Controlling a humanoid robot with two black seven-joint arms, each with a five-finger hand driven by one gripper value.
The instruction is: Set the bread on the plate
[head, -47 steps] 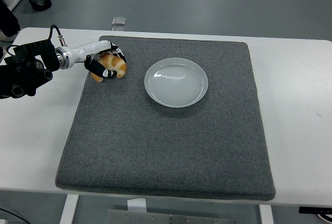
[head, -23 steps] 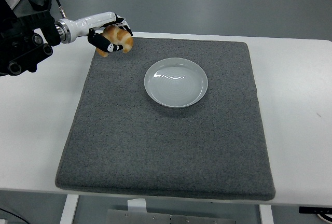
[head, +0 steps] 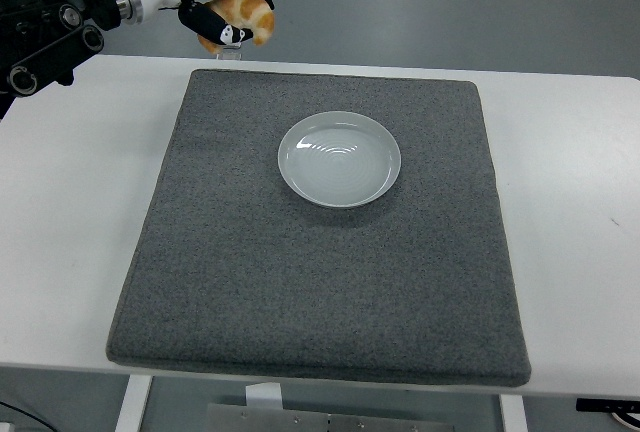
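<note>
1. Left hand (head: 226, 7) up at about eleven o'clock of the picture, clamped on the bread (head: 243, 10), fingers (head: 212, 20) wrapped under and around it, held in the air beyond the far edge of the grey mat (head: 320, 282).
2. Best carried toward four o'clock from there, kept high enough to pass the rim of the plate (head: 339, 159), then lowered over the middle of the dish before loosening the fingers.
3. Worth keeping the grip firm but not crushing; likely soft, easily dented.
4. Release low, so no rolling off the shallow rim onto the mat.
5. Bread: golden-orange crust, paler patches on top, curved like a small croissant, partly hidden by the dark fingers.
6. Plate: white, round, bare, near the mat's centre, on the grey mat.
7. Right hand nowhere in view.
</note>
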